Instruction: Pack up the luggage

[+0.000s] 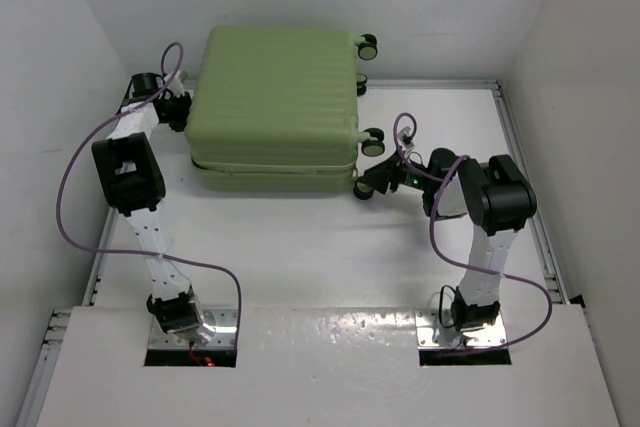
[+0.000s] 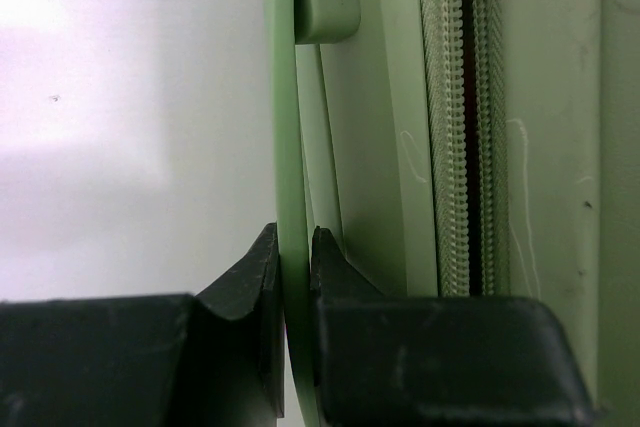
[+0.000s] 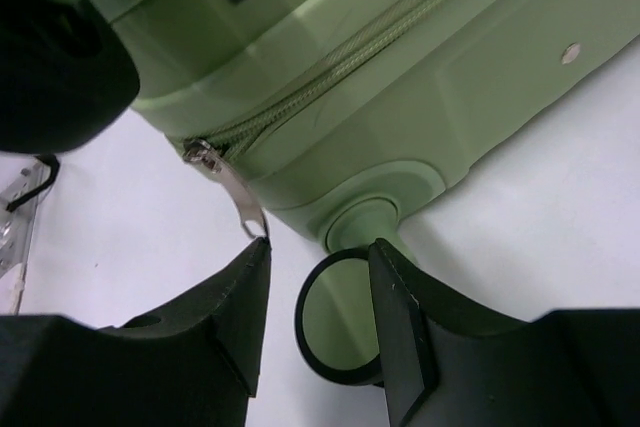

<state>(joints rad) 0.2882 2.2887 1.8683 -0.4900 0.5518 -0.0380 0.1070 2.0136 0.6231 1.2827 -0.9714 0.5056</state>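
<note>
Top external view: white table [image 1: 300,257] fills most of the frame. The luggage [image 1: 275,87] lies flat & closed at upper ctr-left, pale-green ribbed shell up, w/ black caster wheels [image 1: 368,45] sticking out along its right side. Left arm [image 1: 130,172] reaches up the left of frame, right arm [image 1: 495,197] bends in from the right, and a purple cable [image 1: 70,217] loops along each.

Left gripper [image 1: 178,110] sits at the luggage's left edge, upper left of frame. Right gripper [image 1: 372,185] is at its lower-right corner, mid frame, by a wheel.

Left wrist view: left gripper [image 2: 293,237] is narrow, fingers [image 2: 250,282] pinched on a thin green strip [image 2: 285,97] of the luggage [image 2: 380,147] running top to bottom at frame ctr. Can't tell if the strip is a handle or a rim. Zipper [image 2: 465,117] is open, vertical, right of ctr.

Right wrist view: right gripper [image 3: 321,257] is partway open, holding nothing. One caster wheel [image 3: 335,332] sits btwn the fingers [image 3: 225,317]. The finger at lower right overlaps its edge, while bare table shows in the gap on the other side. Luggage [image 3: 450,77] crosses the upper frame w/ its zipper [image 3: 350,59] running diagonally. Metal zipper pull [image 3: 235,192] hangs at left ctr, its tip right at the tip of the lower-left finger. Can't tell if they touch.
</note>
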